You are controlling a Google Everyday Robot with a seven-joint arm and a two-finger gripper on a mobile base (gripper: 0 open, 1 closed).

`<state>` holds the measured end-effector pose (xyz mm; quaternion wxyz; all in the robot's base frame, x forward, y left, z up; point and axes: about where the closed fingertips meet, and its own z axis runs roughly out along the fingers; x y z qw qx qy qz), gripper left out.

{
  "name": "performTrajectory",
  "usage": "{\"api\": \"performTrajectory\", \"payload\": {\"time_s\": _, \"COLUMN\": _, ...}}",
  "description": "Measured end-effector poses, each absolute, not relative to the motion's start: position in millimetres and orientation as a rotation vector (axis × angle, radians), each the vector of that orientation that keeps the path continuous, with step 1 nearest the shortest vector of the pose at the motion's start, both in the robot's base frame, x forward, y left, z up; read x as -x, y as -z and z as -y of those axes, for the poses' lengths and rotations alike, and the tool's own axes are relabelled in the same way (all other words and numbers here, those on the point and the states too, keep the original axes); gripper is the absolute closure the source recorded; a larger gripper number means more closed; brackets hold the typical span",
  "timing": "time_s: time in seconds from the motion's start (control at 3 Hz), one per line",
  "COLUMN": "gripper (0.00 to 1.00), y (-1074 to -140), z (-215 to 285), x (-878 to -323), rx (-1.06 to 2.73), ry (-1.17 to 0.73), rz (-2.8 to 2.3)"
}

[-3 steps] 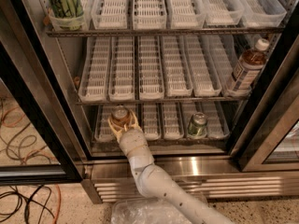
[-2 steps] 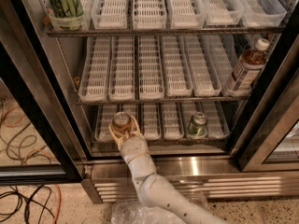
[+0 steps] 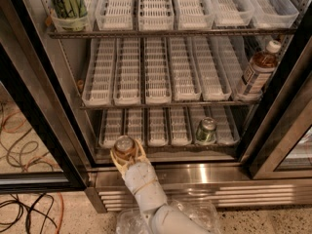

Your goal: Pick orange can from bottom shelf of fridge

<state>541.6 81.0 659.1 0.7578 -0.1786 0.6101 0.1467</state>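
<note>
The orange can (image 3: 125,147), copper body with a silver top, sits between the fingers of my gripper (image 3: 126,153), which is shut on it. The can is held upright over the stainless sill at the front left of the bottom shelf (image 3: 161,130), a wire rack with white slotted lane trays. The white arm (image 3: 146,194) reaches up from the bottom of the view. The fridge (image 3: 44,106) has black-framed doors standing open and a ribbed steel base grille.
A green can (image 3: 206,130) stands on the bottom shelf at the right. A brown bottle with a white cap (image 3: 257,72) stands on the middle shelf at the right. A green-filled container (image 3: 68,4) is at top left. Cables (image 3: 19,140) lie on the floor at left.
My gripper has drawn back toward the camera with the orange can in it, from the shelf's left lane out over the steel sill.
</note>
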Motion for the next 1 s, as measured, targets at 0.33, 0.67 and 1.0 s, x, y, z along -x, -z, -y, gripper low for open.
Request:
{"api": "performTrajectory", "payload": {"time_s": 0.33, "gripper": 1.00, "y": -651.6, "z": -83.1, "x": -503.0, "rx": 0.368, "ry": -0.343, "rz": -1.350}}
{"api": "performTrajectory", "payload": {"time_s": 0.67, "gripper": 1.00, "y": -640.4, "z": -83.3, "x": -461.2, "rx": 0.343, "ry": -0.347, "rz": -1.348}}
{"api": "performTrajectory", "payload": {"time_s": 1.0, "gripper": 1.00, "y": -640.5, "z": -87.8, "x": -453.2, "rx": 0.351, "ry": -0.357, "rz": -1.343}}
